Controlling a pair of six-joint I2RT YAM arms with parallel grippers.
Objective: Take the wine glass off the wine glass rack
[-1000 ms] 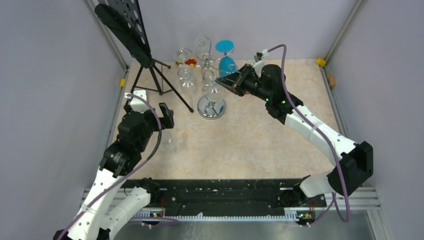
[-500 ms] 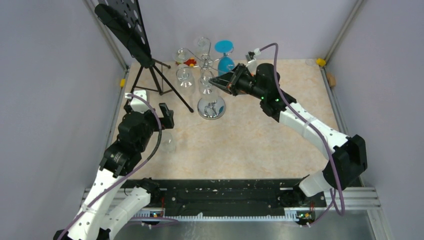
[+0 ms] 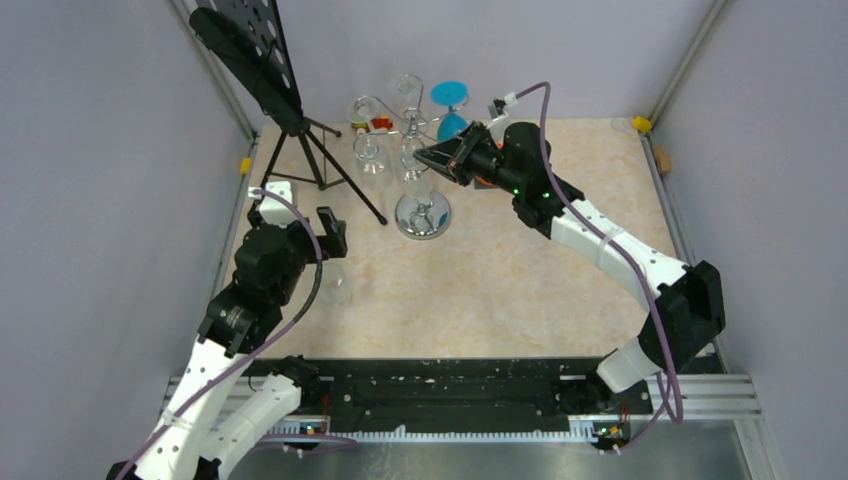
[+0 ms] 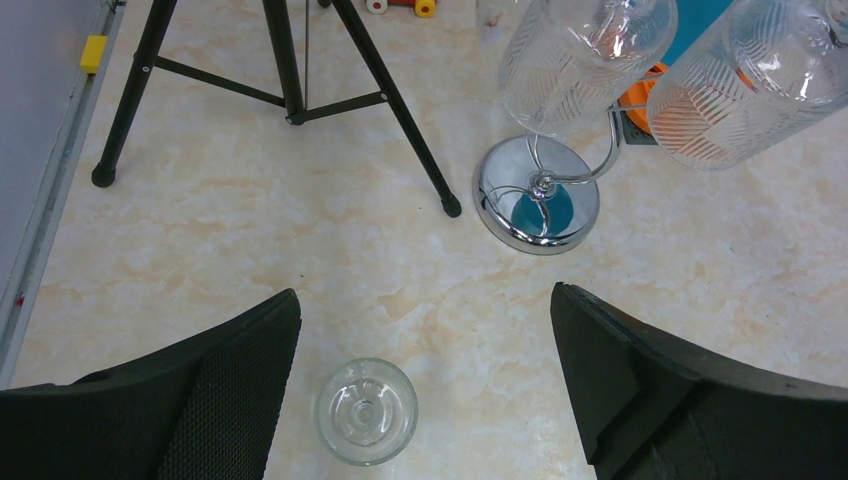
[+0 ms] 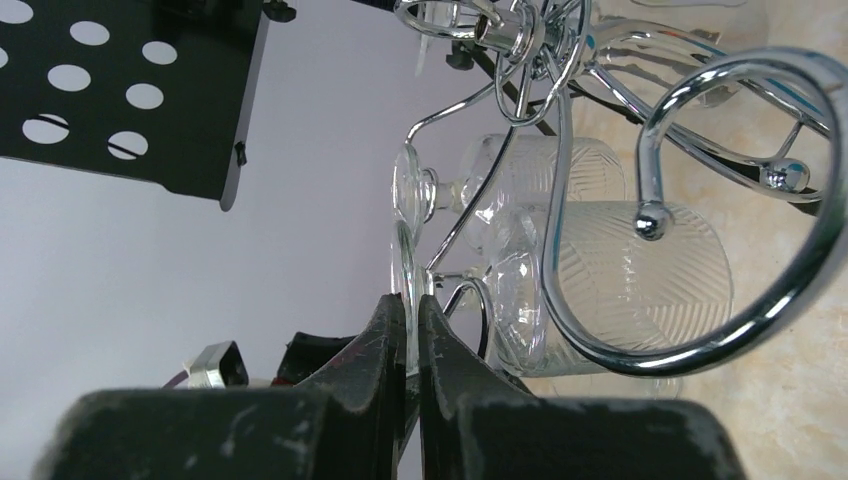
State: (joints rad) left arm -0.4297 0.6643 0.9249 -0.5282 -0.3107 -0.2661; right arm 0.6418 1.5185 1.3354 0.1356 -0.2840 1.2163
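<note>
Two things matter for this lift: a firm pinch and a clean way out. The right tool (image 5: pixel 411 305) is closed down to a sliver on the thin foot of the wine glass (image 5: pixel 640 272). That glass hangs bowl-down from a curled hook of the wine glass rack (image 5: pixel 705 345), on the side of the rack toward the right arm. The foot shows edge-on between the fingers, so I cannot be sure the pads bear on it fully, though it looks pinched.

Judging by the hook's shape, the glass should slide outward along the wire, away from the rack's twisted stem. It should stay level until its own stem clears the hook's ball end, and only then come down. Any twist risks knocking the neighbouring glasses hanging close beside it, or tipping the rack.

The left tool (image 4: pixel 425 330) stands wide open and empty, well away from the rack. It sits over a loose glass (image 4: pixel 366 411) standing on the bench (image 4: pixel 200 250).

Compared with a second ago, the right tool has moved in a little toward the rack's stem. The left arm has not shifted.
</note>
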